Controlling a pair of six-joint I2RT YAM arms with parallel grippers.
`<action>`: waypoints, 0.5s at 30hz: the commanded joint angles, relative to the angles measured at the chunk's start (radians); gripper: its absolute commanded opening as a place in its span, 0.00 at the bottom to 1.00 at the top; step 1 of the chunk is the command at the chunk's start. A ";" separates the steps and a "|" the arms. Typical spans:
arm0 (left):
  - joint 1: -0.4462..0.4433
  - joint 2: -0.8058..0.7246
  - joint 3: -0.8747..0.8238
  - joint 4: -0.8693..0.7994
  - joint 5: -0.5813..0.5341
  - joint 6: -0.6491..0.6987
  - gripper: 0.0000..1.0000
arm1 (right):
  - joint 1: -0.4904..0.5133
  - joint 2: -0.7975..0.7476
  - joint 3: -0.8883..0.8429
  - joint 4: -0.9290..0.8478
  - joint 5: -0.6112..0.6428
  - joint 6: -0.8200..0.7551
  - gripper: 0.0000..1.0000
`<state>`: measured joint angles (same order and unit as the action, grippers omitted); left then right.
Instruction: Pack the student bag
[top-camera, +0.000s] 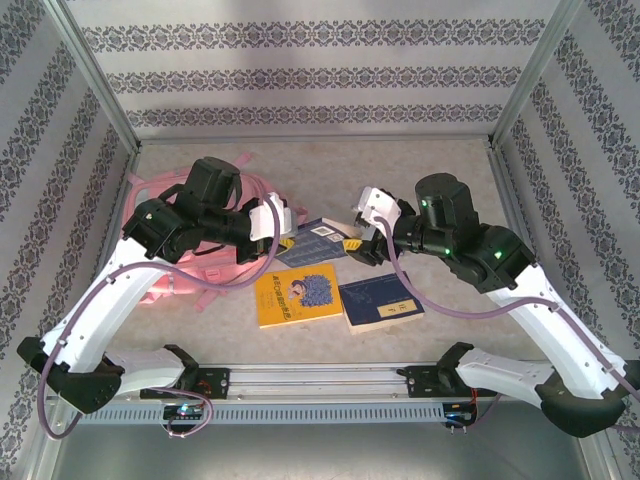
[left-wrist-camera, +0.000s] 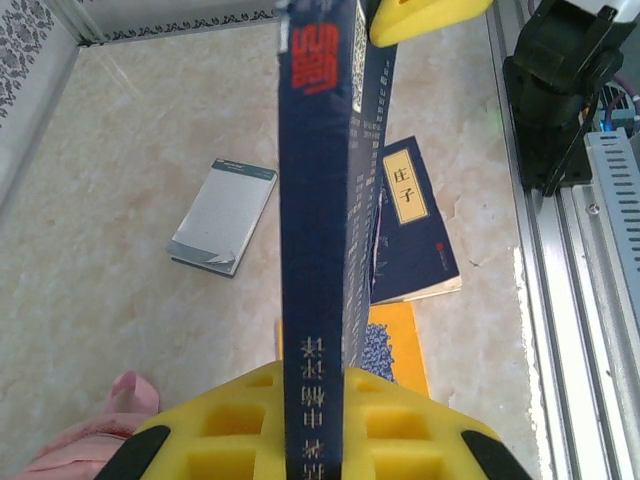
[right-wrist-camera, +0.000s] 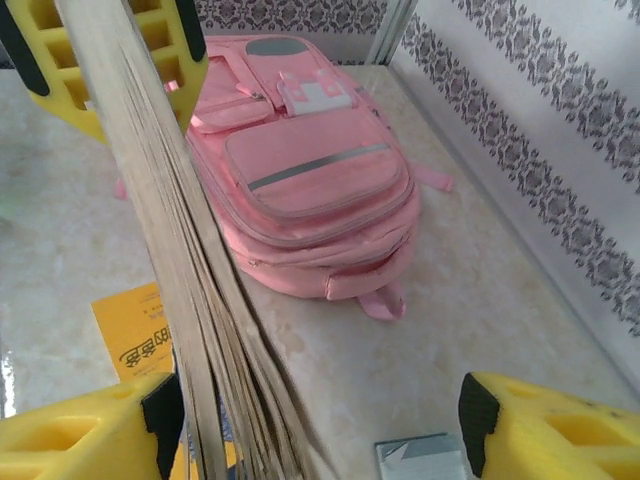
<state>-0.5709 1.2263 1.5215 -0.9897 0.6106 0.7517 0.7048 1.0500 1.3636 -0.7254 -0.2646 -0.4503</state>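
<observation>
The surface (top-camera: 440, 180) runs pale across the middle of the top view, boxed in by patterned walls (top-camera: 320, 70) on three sides, with a metal rail (top-camera: 320, 380) along the bottom edge. The student bag (right-wrist-camera: 310, 170) lies flat at centre left of the top view, half under the left arm. Its front pockets face up, and in the right wrist view a bare strip of surface separates it from the wall.

Up in the middle, a dark blue book (left-wrist-camera: 315, 200) stands on edge in the air. The left claw (left-wrist-camera: 313, 400) is clenched on its lower end, yellow fingers (left-wrist-camera: 410, 440) pressed to both covers. The right claw (right-wrist-camera: 320, 425) is released, jaws wide. The book's page edges sit against one finger and there's open air to the other.

Below them, a yellow book (top-camera: 298, 295) and a second blue book (top-camera: 380, 303) lie flat side by side, just apart. A small grey pad (left-wrist-camera: 222, 215) rests alone, with bare surface all around it.
</observation>
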 joint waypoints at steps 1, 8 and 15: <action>-0.018 -0.025 0.031 -0.020 -0.014 0.078 0.00 | 0.029 0.028 0.059 0.007 0.045 -0.035 0.75; -0.030 -0.035 0.040 -0.011 -0.015 0.110 0.00 | 0.078 0.122 0.106 -0.020 -0.002 -0.029 0.69; -0.031 -0.031 0.045 -0.015 -0.014 0.133 0.00 | 0.079 0.145 0.073 -0.008 -0.044 -0.018 0.41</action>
<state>-0.5838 1.2213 1.5284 -0.9989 0.5613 0.8349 0.7773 1.1954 1.4418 -0.7330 -0.2897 -0.4744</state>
